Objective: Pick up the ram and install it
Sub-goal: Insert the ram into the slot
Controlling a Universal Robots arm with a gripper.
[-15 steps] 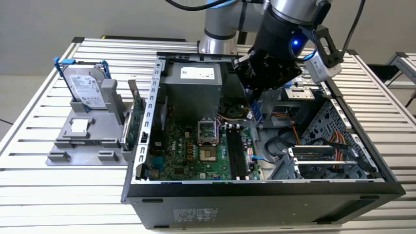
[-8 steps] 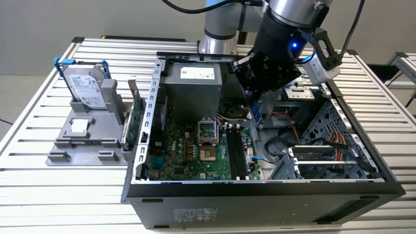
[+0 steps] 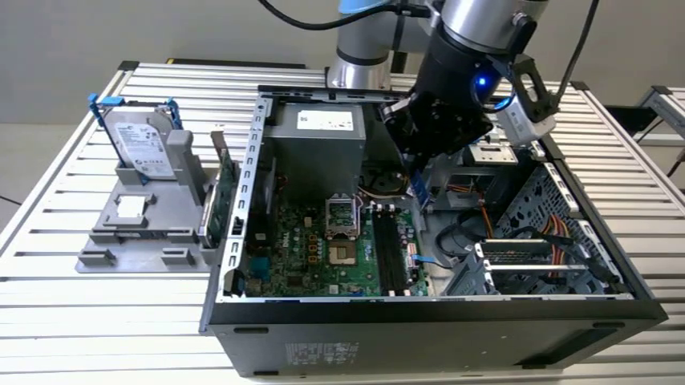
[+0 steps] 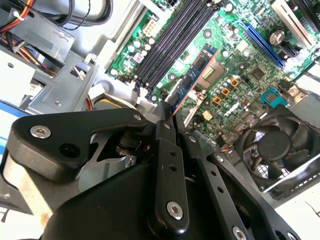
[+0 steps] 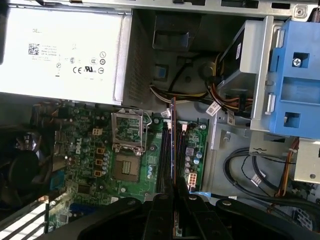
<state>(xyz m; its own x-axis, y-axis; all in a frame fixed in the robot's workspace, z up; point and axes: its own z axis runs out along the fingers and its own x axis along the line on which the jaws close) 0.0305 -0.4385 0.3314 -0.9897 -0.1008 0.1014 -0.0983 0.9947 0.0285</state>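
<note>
Gripper (image 4: 167, 112) pinched on the ram (image 4: 192, 80), stick held on edge between the fingertips, inside the open computer case (image 3: 428, 309). In the exterior view, ram (image 3: 421, 191) hanging below the gripper (image 3: 418, 164), above the black memory slots (image 3: 387, 253) of the motherboard (image 3: 310, 257), not seated. Hard drive (image 3: 139, 140) standing in the grey fixture (image 3: 134, 233), outside the case toward the exterior view's left.

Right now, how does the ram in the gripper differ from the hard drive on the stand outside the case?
The ram is a thin, narrow blue-green stick; the hard drive is a broad silver box with blue rails. The ram hangs clamped in the gripper above the motherboard's dark memory slots; the hard drive leans in a grey stand on the table, at the exterior view's left. Both stand on edge rather than lying flat.
</note>
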